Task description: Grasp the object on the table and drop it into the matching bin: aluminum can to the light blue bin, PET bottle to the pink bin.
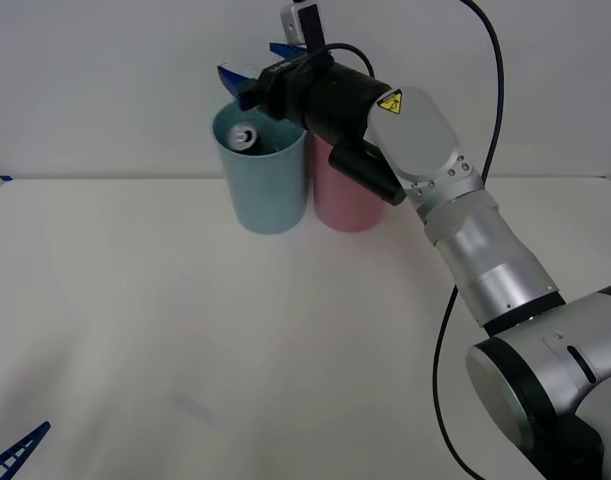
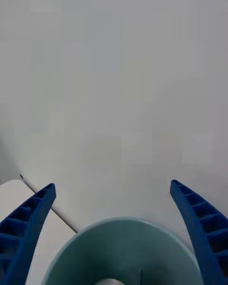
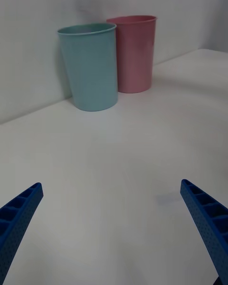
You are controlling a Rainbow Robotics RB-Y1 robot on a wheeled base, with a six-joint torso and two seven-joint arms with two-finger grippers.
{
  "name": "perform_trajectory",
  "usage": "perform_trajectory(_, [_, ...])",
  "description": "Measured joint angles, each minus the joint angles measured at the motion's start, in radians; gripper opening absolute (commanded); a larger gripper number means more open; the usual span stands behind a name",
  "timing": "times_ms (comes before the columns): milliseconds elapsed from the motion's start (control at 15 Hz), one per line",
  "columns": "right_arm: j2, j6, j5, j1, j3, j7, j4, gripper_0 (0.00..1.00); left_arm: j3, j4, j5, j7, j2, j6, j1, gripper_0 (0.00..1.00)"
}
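Where the white table [image 1: 185, 330] meets the back wall, the blue bin [image 1: 260, 170] and the pink bin [image 1: 340, 195] stand upright side by side, touching or nearly so, the blue one on the left. From the left wrist view the same pair shows at the far edge of the table, blue bin [image 3: 90, 66] beside pink bin [image 3: 134, 52], both well away from that camera.

The right arm reaches from the lower right across the pink bin, and the right gripper [image 1: 261, 62] hangs just above the blue bin's mouth. Its blue fingers are spread wide with nothing between them; in the right wrist view they flank the bin's rim [image 2: 123, 223], the gripper [image 2: 114, 232] centred over the opening.

The left gripper [image 3: 111, 232] hangs well above bare table near the front left corner, its fingers also spread apart and empty.

The can [image 1: 244, 137] is still falling into the blue bin, its silver top showing just below the rim.
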Motion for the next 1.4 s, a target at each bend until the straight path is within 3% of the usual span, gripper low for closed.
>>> perform_trajectory(267, [-0.004, -0.001, -0.018, 0.000, 0.000, 0.015, -0.006, 1.00, 0.000, 0.000, 0.000, 0.000, 0.000, 0.000, 0.000, 1.00])
perform_trajectory(600, [-0.055, -0.030, -0.063, 0.046, 0.011, 0.031, -0.077, 1.00, 0.000, 0.000, 0.000, 0.000, 0.000, 0.000, 0.000, 1.00])
perform_trajectory(933, [-0.209, -0.043, -0.195, 0.205, 0.115, 0.030, -0.316, 1.00, 0.000, 0.000, 0.000, 0.000, 0.000, 0.000, 0.000, 1.00])
perform_trajectory(1400, [-0.458, -0.134, -0.392, 0.495, 0.117, 0.052, -0.673, 1.00, 0.000, 0.000, 0.000, 0.000, 0.000, 0.000, 0.000, 1.00])
